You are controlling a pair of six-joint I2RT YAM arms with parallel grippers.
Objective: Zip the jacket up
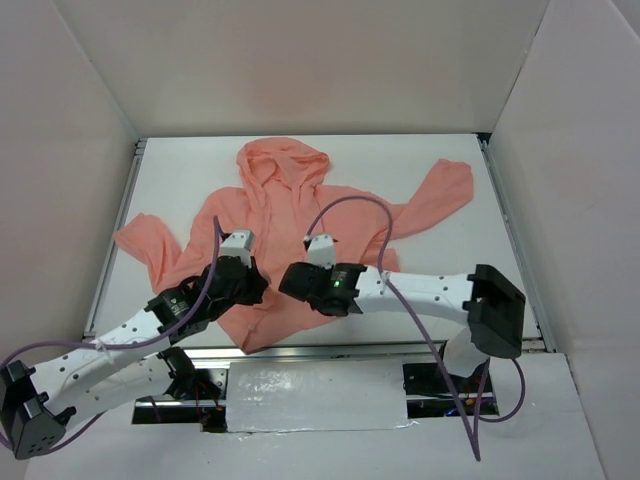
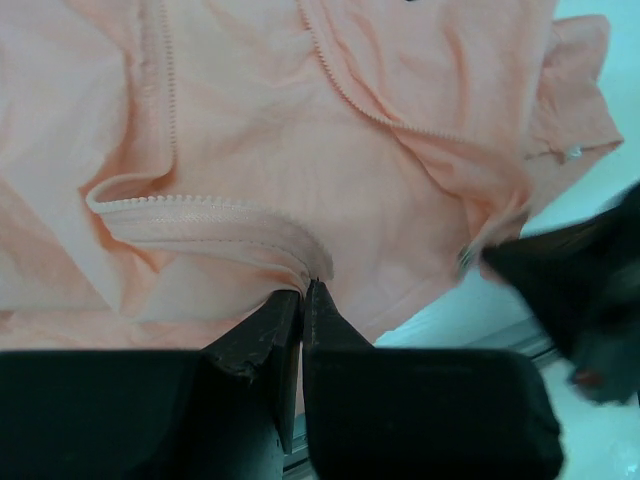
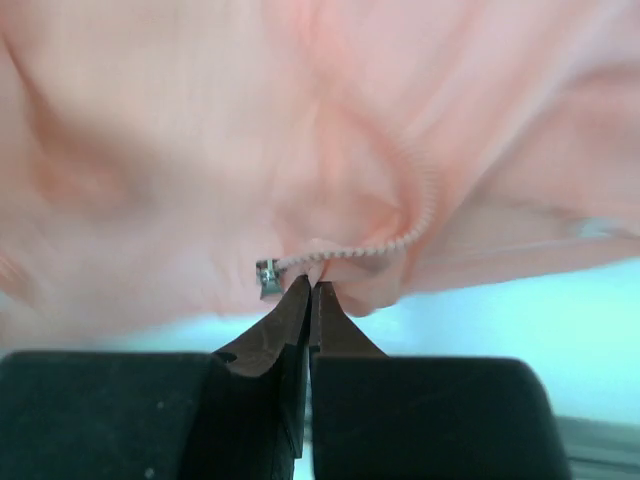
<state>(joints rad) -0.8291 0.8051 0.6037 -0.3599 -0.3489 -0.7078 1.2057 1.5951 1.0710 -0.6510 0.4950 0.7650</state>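
The jacket (image 1: 290,215) lies open on the table (image 1: 190,170), hood at 12 o'clock, hem at 6. L gripper (image 2: 305,290) is clamped on the hem's zipper edge. R gripper (image 3: 310,288), at its 3 o'clock, is pinched on fabric w/ the metal slider (image 3: 267,278) just beside the tips.

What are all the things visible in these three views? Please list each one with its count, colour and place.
jacket: one, salmon-pink, spread on the table, hood at the far side, zipper open near the bottom.
zipper slider: one, silver metal, at the jacket's bottom edge.
table: one, white, under the jacket.
walls: three, white, to the left, far side and right of the table.
cables: two, purple, one along each arm.
arms: two, white and black, reaching from the near edge.
left fingers: two, black, shut on the jacket's folded hem.
right fingers: two, black, shut on the jacket's edge beside the zipper slider.
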